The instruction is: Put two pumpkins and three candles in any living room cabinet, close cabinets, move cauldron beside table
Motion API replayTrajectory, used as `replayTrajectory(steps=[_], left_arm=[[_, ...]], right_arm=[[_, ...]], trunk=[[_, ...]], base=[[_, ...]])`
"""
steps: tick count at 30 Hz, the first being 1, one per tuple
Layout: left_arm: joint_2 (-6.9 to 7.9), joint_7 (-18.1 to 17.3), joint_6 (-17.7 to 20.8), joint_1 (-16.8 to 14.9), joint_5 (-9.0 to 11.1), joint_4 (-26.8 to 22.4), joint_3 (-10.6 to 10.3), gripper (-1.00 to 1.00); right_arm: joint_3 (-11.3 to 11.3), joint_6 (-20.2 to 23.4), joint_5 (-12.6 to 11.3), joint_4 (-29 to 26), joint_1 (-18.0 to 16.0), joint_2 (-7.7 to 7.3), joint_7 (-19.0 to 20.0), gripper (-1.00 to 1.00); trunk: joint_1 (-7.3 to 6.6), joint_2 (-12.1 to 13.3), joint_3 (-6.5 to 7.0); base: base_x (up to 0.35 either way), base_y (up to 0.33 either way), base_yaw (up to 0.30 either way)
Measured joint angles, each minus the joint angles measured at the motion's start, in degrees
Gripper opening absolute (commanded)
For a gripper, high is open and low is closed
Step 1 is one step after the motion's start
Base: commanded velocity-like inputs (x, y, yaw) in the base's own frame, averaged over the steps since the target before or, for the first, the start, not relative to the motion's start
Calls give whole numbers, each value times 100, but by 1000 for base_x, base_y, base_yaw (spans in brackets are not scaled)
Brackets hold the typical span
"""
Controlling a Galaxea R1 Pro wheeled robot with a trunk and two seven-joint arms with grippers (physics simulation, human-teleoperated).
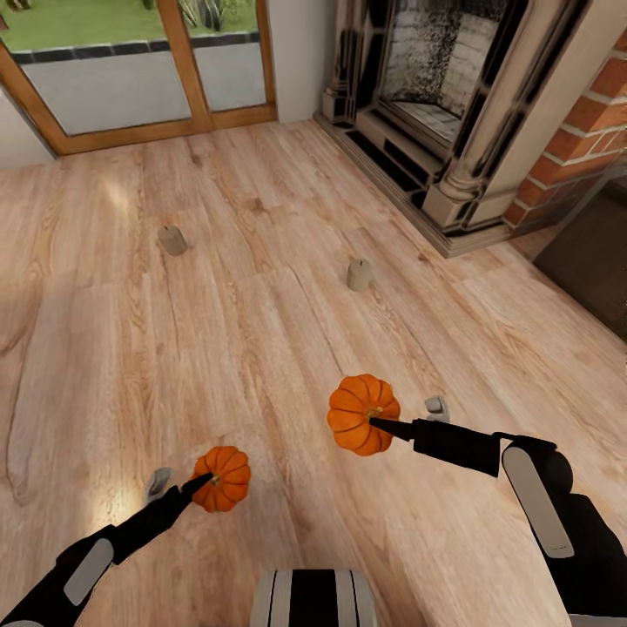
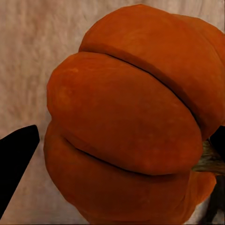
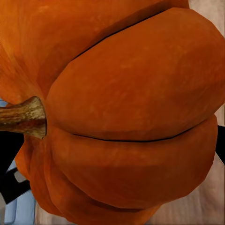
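Right up against my wrist cameras, it's all orange ribs: my left claw (image 1: pixel 207 478) is clamping one pumpkin (image 1: pixel 223 478), a black finger (image 2: pixel 14 159) showing at its flank in the left wrist view, the ribbed skin (image 2: pixel 126 122) bulging close. My right claw (image 1: pixel 383 426) is clamping the other pumpkin (image 1: pixel 362 414), and in the right wrist view its brown stem (image 3: pixel 23 117) is jutting sideways from the skin (image 3: pixel 131 108). From the head view, I'm holding both pumpkins over the wooden floor (image 1: pixel 261 340), the left one lower in the picture and nearer my trunk, the right one further forward. Beyond them, two candles are standing on the floor, well apart: one candle (image 1: pixel 172 240) off to the left, another candle (image 1: pixel 359 274) nearer the stone fireplace (image 1: pixel 444 113). Brick wall (image 1: pixel 583 131) is running beside the fireplace, and a wood-framed glass door (image 1: pixel 148 70) is showing grass outside.
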Motion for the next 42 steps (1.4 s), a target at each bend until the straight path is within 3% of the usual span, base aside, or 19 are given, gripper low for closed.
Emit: replayTrajectory(steps=[2, 7, 12, 22, 24, 30, 42], left_arm=[[99, -455, 226, 2, 10, -2, 8, -100], [238, -1194, 541, 9, 33, -2, 19, -100], [250, -1427, 793, 10, 18, 1, 40, -100], [244, -1386, 1049, 5, -50, -144, 28, -100], [243, -1341, 1246, 3, -81, -194, 21, -100], [221, -640, 1890, 1, -57, -622, 8, -100], [231, -488, 1968, 0, -35, -680, 4, -100]], right_arm=[[-9, -17, -17, 39, 0, -4, -8, -100], [-25, -33, 7, 159, 0, -8, -11, -100], [-32, -43, -16, 209, 0, -9, -3, -100], [-35, -43, -23, 230, 0, -5, -53, -100], [-35, -43, -24, 244, 0, -2, -76, -100], [-30, -51, -25, 292, 0, 0, -165, -100], [-36, -61, -5, 296, 2, -1, -331, -100]], trunk=[[-5, 3, 44], [-18, 9, 155], [-31, 16, 266], [-57, 30, 488], [-62, 32, 532], [-77, 40, 665], [-106, 57, 931]], base=[[0, 0, 0], [0, 0, 0], [0, 0, 0], [0, 0, 0], [0, 0, 0], [-23, 0, 0], [-274, 0, -85]])
